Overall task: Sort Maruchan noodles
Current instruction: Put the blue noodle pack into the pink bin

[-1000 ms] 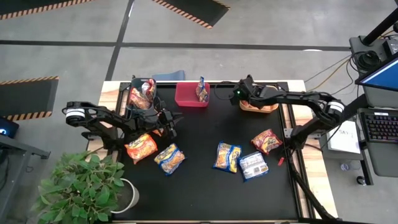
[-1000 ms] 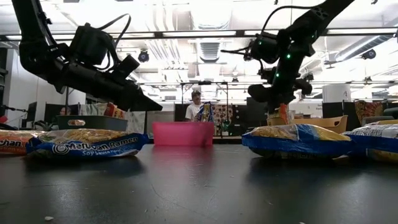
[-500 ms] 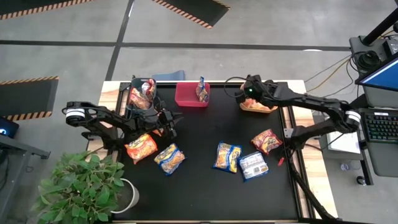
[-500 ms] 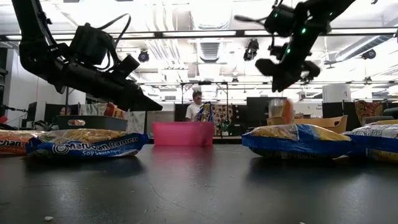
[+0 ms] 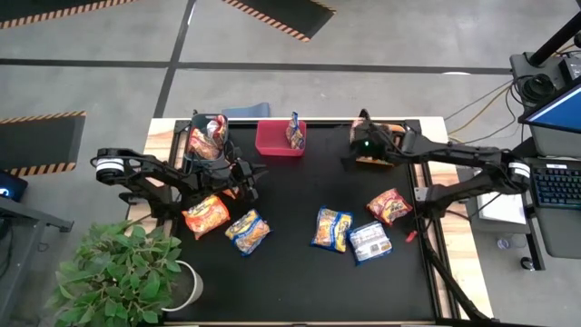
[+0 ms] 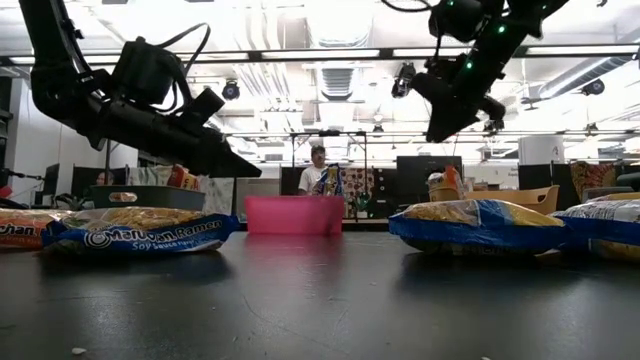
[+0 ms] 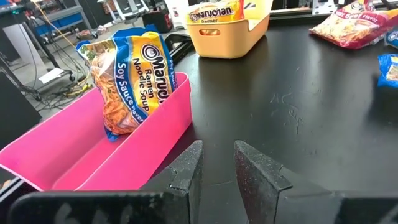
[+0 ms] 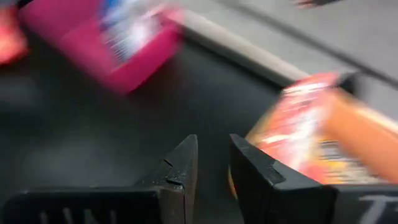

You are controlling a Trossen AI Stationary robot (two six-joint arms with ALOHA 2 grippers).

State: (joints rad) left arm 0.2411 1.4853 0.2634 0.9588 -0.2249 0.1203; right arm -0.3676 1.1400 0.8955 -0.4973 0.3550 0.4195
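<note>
Five noodle packets (image 5: 331, 229) lie loose on the near half of the black table (image 5: 300, 272). Left gripper (image 7: 217, 163) hovers near the pink bin (image 7: 149, 134) (one packet inside), fingers slightly parted, empty. Farther off, right gripper (image 8: 212, 163) hangs beside the orange bin (image 5: 379, 156), likewise.
</note>
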